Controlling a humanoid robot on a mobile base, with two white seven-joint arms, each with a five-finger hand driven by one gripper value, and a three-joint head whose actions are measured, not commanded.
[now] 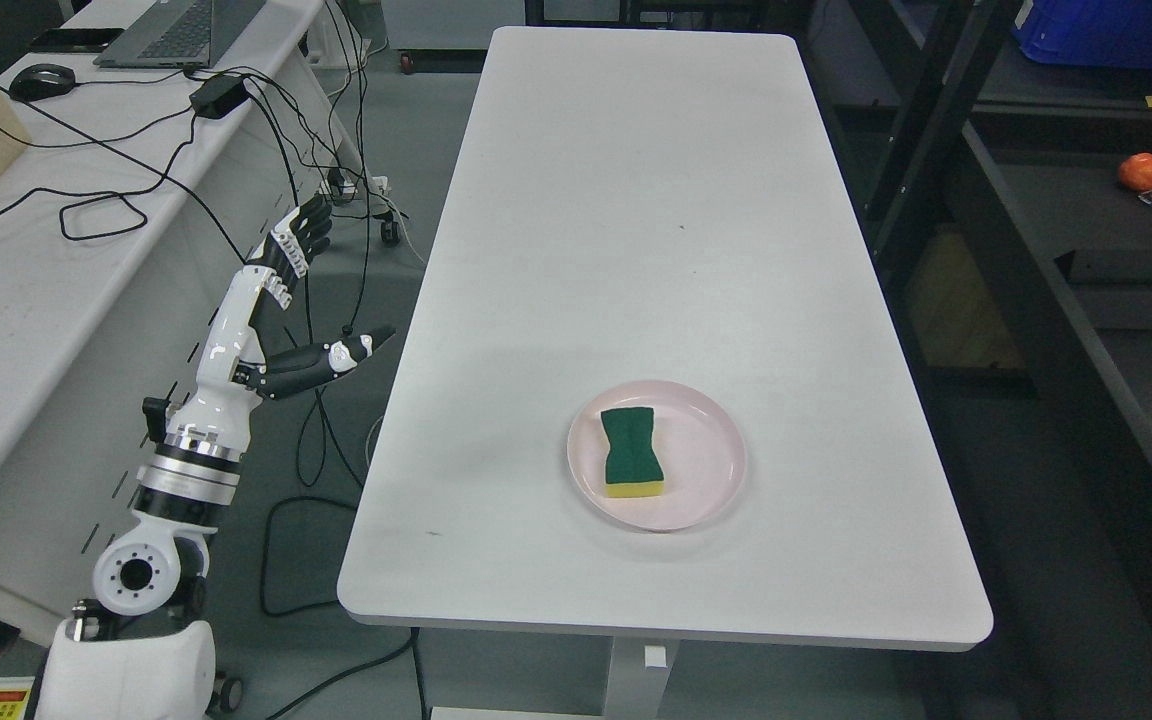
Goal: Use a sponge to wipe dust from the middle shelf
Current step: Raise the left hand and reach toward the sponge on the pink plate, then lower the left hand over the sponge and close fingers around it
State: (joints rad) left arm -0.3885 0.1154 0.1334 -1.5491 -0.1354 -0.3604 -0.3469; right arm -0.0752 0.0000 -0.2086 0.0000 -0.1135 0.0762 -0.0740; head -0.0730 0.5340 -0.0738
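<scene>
Head view, sponge (632,451) on plate (711,485), left hand (281,290) well apart

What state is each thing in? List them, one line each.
sponge: lying flat, green side up, on the plate, not held.
plate: upright on the white table, holding only the sponge.
left hand: open, fingers spread, empty, raised beside the table's left edge.
laptop: open on the side desk.
mouse: resting on the side desk.
</scene>
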